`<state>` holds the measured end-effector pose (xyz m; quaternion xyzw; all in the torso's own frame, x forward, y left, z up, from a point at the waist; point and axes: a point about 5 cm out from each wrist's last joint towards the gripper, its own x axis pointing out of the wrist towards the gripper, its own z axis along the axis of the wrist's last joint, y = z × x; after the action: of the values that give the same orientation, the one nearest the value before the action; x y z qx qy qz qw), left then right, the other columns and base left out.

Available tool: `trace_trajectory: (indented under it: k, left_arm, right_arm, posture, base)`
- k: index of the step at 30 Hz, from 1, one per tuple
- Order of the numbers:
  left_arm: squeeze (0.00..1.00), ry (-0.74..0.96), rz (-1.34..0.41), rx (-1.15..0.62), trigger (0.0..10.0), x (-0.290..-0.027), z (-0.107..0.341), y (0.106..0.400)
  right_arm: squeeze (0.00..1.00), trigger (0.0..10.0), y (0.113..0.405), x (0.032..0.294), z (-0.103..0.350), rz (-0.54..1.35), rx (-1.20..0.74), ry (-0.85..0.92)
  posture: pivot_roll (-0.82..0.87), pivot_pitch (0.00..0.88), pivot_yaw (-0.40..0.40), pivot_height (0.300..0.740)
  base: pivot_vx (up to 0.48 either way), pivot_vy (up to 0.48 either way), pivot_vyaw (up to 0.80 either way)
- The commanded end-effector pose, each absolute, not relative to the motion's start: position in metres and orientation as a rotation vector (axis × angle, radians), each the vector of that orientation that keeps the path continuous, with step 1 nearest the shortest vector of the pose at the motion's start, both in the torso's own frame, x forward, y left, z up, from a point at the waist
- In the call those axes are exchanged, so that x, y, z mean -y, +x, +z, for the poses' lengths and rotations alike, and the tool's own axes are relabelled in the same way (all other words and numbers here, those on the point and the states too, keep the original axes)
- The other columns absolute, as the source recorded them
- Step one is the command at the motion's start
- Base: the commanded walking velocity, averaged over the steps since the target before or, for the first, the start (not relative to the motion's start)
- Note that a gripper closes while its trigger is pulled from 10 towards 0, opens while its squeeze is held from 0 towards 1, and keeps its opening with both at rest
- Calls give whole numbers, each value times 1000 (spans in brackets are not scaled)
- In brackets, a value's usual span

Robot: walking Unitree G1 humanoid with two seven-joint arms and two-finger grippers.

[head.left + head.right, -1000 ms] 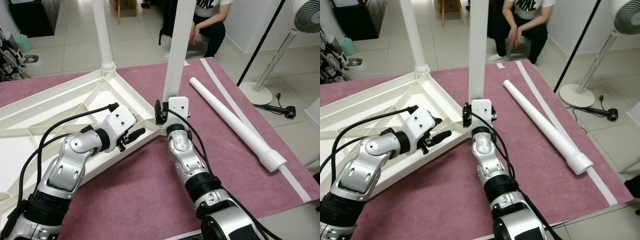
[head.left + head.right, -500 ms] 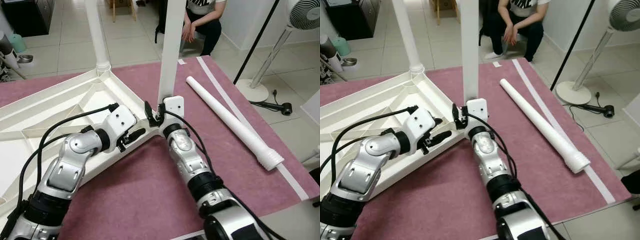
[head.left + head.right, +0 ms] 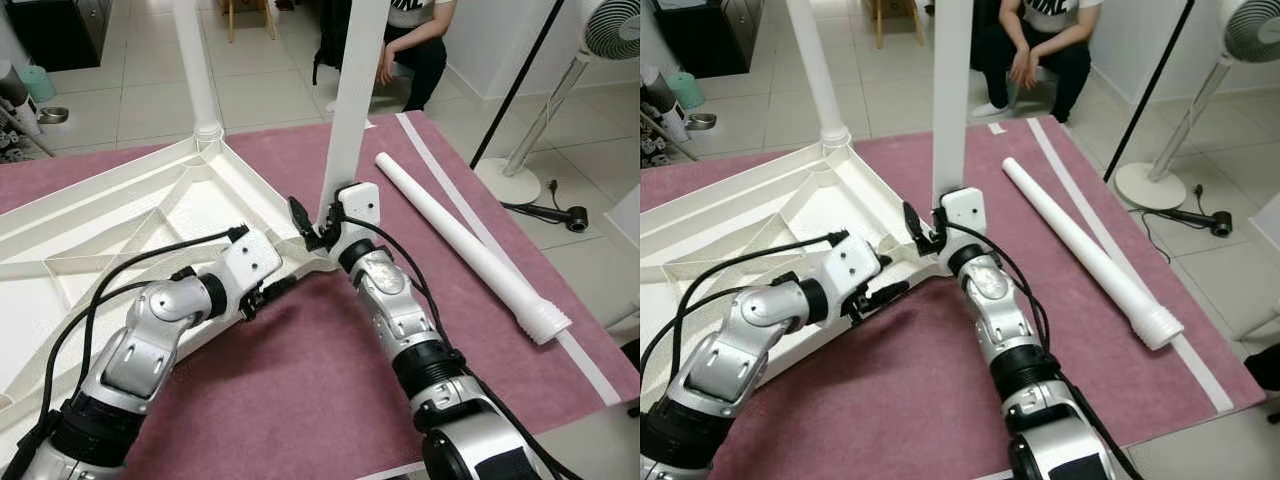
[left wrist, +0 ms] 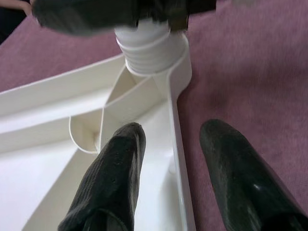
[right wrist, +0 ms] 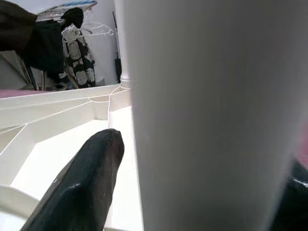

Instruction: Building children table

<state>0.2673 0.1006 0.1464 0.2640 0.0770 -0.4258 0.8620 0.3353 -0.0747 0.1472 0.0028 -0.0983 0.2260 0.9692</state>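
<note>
My right gripper (image 3: pixel 312 222) is at the base of the upright leg (image 3: pixel 354 100), at the near corner of the tabletop. Fingers spread, one on each side of the leg; the right wrist view has one black finger (image 5: pixel 79 185) just beside the white tube, and I cannot tell whether it touches. The other finger is only a dark sliver past the tube's far edge.

My left gripper (image 3: pixel 272 290) sits low at the same corner. Fingers (image 4: pixel 113 178) parted and straddling the tabletop's outer rim: one over the white inner side, one over the cloth. Whether they press the rim I cannot tell.

The tabletop (image 3: pixel 120 215) lies upside down on the desk (image 3: pixel 300 400), which is covered in mauve cloth. White plastic, ribbed underneath with diagonal struts and a raised rim. The left wrist view has the leg's ridged end seated in the round corner socket (image 4: pixel 153 50).

A second leg (image 3: pixel 197 65) stands upright in the far corner socket, ridged collar at its foot.

A loose leg (image 3: pixel 465 245) lies flat on the cloth to my right, well apart from the tabletop, its threaded end toward the near edge of the desk. A pale strip runs along the cloth beside it.

Beyond the desk: tiled floor, a seated person (image 3: pixel 415 40) in dark trousers, a standing fan (image 3: pixel 600 40) at far right with its round base on the floor.
</note>
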Motion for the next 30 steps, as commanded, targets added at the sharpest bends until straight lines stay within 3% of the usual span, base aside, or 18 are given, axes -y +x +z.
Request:
trace_trajectory:
  k: [1, 11, 12, 13, 15, 16, 17, 18, 23, 24, 25, 26, 27, 30]
  left_arm:
    - [0, 570, -828, -199, 10000, -103, 138, 269]
    - [0, 571, -766, -262, 10000, -103, 123, 277]
    - [0, 575, -761, -265, 9059, -102, 122, 278]
    - [0, 575, -761, -269, 5608, -102, 121, 279]
    - [0, 575, -760, -272, 5608, -101, 121, 280]
    - [0, 574, -758, -276, 4392, -101, 120, 280]
    - [0, 574, -758, -276, 4392, -101, 120, 280]
    - [0, 574, -757, -280, 1961, -102, 120, 281]
    - [0, 571, -757, -286, 1451, -102, 120, 283]
    - [0, 565, -757, -289, 0, -103, 120, 284]
    - [0, 562, -757, -292, 2118, -104, 121, 284]
    - [0, 562, -757, -292, 2118, -104, 121, 284]
    - [0, 562, -758, -296, 10000, -105, 121, 285]
    - [0, 563, -763, -300, 10000, -105, 121, 285]
  right_arm:
    - [0, 10000, 334, 78, 148, 465, 195, 24]
    - [0, 10000, 333, 91, 152, 502, 197, 3]
    - [0, 10000, 332, 92, 153, 506, 198, -1]
    - [0, 10000, 333, 94, 154, 510, 198, -6]
    - [0, 10000, 333, 96, 155, 512, 199, -10]
    - [0, 10000, 332, 97, 156, 521, 201, -16]
    - [0, 10000, 332, 97, 156, 521, 201, -16]
    - [0, 10000, 332, 98, 157, 527, 202, -21]
    - [0, 10000, 331, 99, 158, 551, 199, -31]
    - [0, 10000, 330, 100, 158, 572, 193, -40]
    - [0, 10000, 330, 100, 158, 594, 187, -46]
    - [0, 10000, 330, 100, 158, 594, 187, -46]
    - [0, 10000, 329, 102, 158, 613, 180, -58]
    - [0, 10000, 330, 103, 158, 627, 175, -68]
  posture:
    - [68, 0, 37, 740]
    - [59, 1, 41, 740]
    - [56, 2, 41, 740]
    - [55, 2, 41, 740]
    - [55, 2, 41, 740]
    - [54, 2, 42, 740]
    - [54, 2, 42, 740]
    - [52, 2, 43, 740]
    - [51, 2, 45, 740]
    - [50, 2, 46, 740]
    - [53, 2, 48, 740]
    - [53, 2, 48, 740]
    - [53, 2, 48, 740]
    - [53, 2, 48, 740]
  base:
    - [0, 0, 0]
    - [0, 0, 0]
    - [0, 0, 0]
    - [0, 0, 0]
    - [0, 0, 0]
    - [0, 0, 0]
    - [0, 0, 0]
    - [0, 0, 0]
    - [0, 0, 0]
    - [0, 0, 0]
    - [0, 0, 0]
    - [0, 0, 0]
    - [0, 0, 0]
    - [0, 0, 0]
